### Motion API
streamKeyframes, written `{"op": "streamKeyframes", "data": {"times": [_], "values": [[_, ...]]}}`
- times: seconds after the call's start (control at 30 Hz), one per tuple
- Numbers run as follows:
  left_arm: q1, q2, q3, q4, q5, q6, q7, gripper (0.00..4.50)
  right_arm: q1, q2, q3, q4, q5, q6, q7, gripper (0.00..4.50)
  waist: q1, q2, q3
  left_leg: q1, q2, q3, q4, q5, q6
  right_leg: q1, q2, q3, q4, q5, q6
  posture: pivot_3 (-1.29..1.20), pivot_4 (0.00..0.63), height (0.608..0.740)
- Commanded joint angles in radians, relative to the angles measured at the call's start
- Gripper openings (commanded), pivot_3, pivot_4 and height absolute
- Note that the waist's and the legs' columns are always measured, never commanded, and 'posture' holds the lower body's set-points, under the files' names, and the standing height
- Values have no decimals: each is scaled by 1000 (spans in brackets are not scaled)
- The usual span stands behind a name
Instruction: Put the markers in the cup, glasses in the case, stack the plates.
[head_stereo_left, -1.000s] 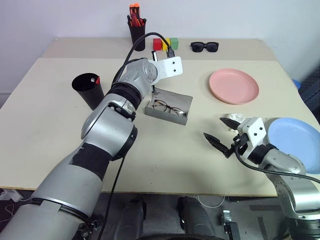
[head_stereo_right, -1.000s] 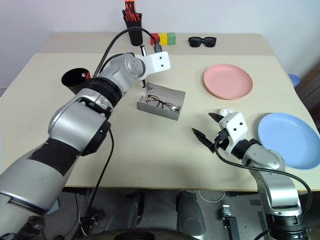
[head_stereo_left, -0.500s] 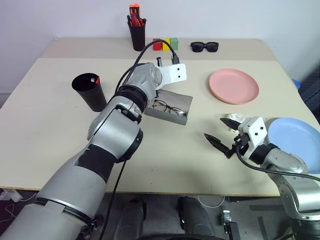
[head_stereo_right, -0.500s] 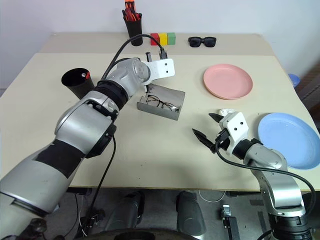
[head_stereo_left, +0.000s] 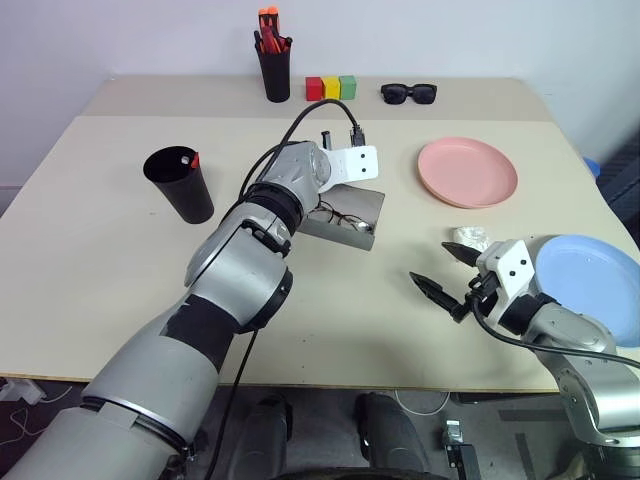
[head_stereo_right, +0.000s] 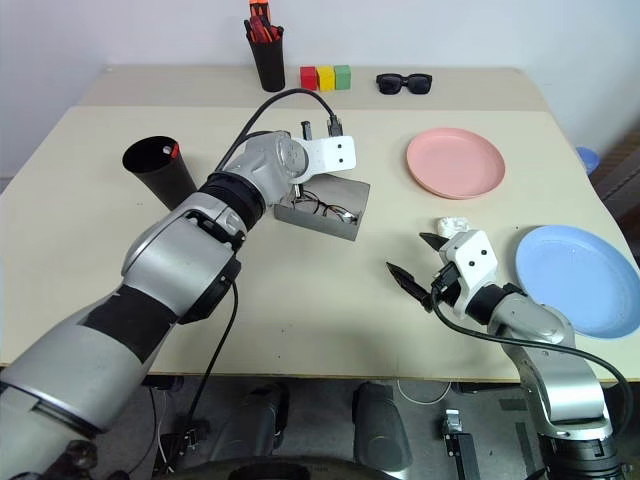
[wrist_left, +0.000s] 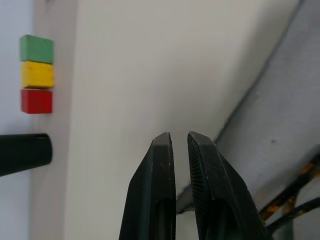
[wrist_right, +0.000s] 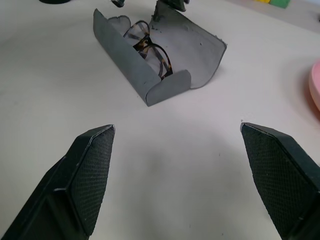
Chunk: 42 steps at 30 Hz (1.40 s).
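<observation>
The grey case (head_stereo_left: 366, 204) lies open at mid-table with the wire-frame glasses (head_stereo_left: 340, 217) inside it. My left gripper (wrist_left: 178, 137) is shut and empty, its tips down at the far edge of the case beside the raised lid (wrist_left: 280, 130). The black cup (head_stereo_left: 181, 186) stands to the left with a red marker (head_stereo_left: 193, 159) sticking up at its rim. The pink plate (head_stereo_left: 467, 171) lies at the right and the blue plate (head_stereo_left: 590, 285) near the front right edge, apart from each other. Just left of the blue plate my right gripper (head_stereo_left: 432, 265) hovers open and empty, facing the case (wrist_right: 195, 55).
At the back stand a black pen holder (head_stereo_left: 273, 62) with orange-red pens, red, yellow and green blocks (head_stereo_left: 331, 87) and black sunglasses (head_stereo_left: 409, 93). A small white crumpled object (head_stereo_left: 468, 237) lies just beyond my right gripper.
My left hand has moved right and down, from above the case's far left corner to its far edge. The right gripper has stayed in place.
</observation>
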Motion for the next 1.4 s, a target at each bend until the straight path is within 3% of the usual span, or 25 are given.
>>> {"op": "streamKeyframes", "data": {"times": [0.03, 0.3, 0.67, 0.77, 0.9, 1.07, 1.17, 1.4], "values": [[-8, 2, -8, -13, 9, 3, -19, 481, -4, 4, -18, -40, 11, -21, -3, 4124, 0, 0, 0, 0, 0, 0, 0, 0, 0, 0, 0, 0, 0, 0, 0, 0, 150, 740], [-9, 13, -14, -19, 7, -11, -123, 481, -14, -3, -17, -33, 11, -18, 0, 4124, 0, 0, 0, 0, 0, 0, 0, 0, 0, 0, 0, 0, 0, 0, 0, 0, 150, 740], [15, 92, -15, -91, -30, -65, -448, 481, -43, -6, -20, 15, 4, -42, 18, 4124, -1, 1, -1, 4, 0, 0, 0, 0, 0, 4, 0, 0, 0, 0, 0, 0, 150, 740], [97, 139, -9, -192, -66, -38, -591, 481, -32, -1, -27, 24, 12, -49, 23, 4124, -6, 1, -1, 4, 0, 0, 0, 0, 1, 4, 0, 0, 0, 0, 0, 0, 150, 740], [349, 233, -4, -562, -118, 126, -720, 481, -1, -11, -42, 38, 9, -71, 41, 4124, -17, 6, -5, 6, 0, 0, 0, -1, 2, 6, 0, 1, 2, 0, 0, 0, 150, 740], [471, 209, 147, -857, -229, 350, -563, 481, -14, -18, -82, 55, 17, -85, 44, 4124, -24, 7, -6, 8, 0, 0, 3, -2, 3, 8, 0, 1, 3, 0, 0, 0, 150, 740], [520, 173, 278, -966, -295, 187, -288, 481, -28, -27, -111, 65, 18, -85, 41, 4124, -16, 5, -5, 6, 0, -1, 8, -2, 4, 8, 0, 0, 5, -1, 0, 0, 150, 740], [550, 114, 384, -1114, -467, 147, -138, 481, -26, -28, -183, 112, 2, -118, 27, 4124, 2, 4, -5, 5, 0, -1, 9, -2, 4, 7, 0, 0, 5, 0, 0, 0, 150, 740]]}}
